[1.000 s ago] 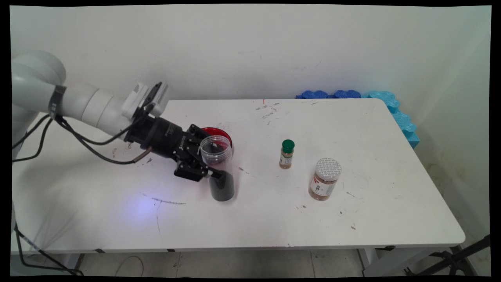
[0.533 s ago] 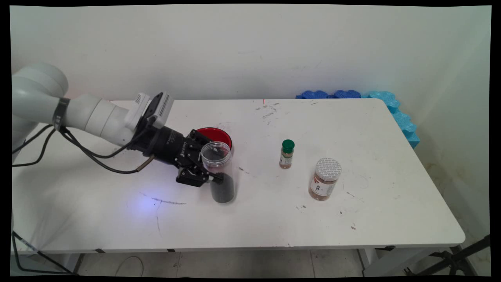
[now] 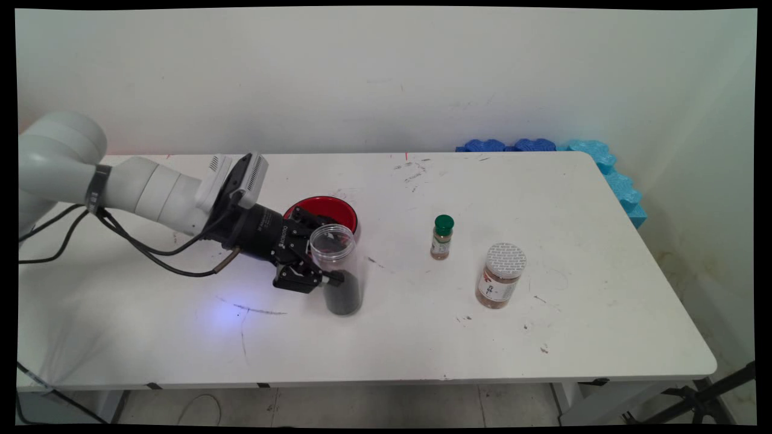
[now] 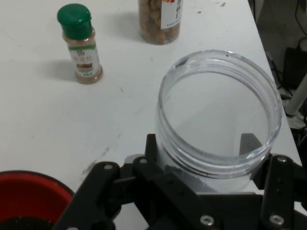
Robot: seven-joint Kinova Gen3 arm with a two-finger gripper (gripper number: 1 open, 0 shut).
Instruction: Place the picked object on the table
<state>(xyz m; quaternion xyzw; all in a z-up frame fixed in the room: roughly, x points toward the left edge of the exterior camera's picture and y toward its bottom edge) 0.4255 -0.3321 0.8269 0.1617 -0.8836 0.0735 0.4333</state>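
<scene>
The gripper (image 3: 330, 274) is clenched on an open clear plastic jar (image 3: 338, 268) holding dark powder, standing upright on the white table (image 3: 422, 337). Bare tabletop lies in front of the jar; a red bowl (image 3: 322, 211) sits just behind it. Right of the jar stand a green-capped spice bottle (image 3: 442, 237) and, farther, a white-lidded jar (image 3: 500, 275); their labels are unreadable

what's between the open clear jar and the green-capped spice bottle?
Nothing: bare white table, a few dark scuffs, between the clear jar in the hand and the spice bottle. Main view shows it; hand view agrees.
</scene>
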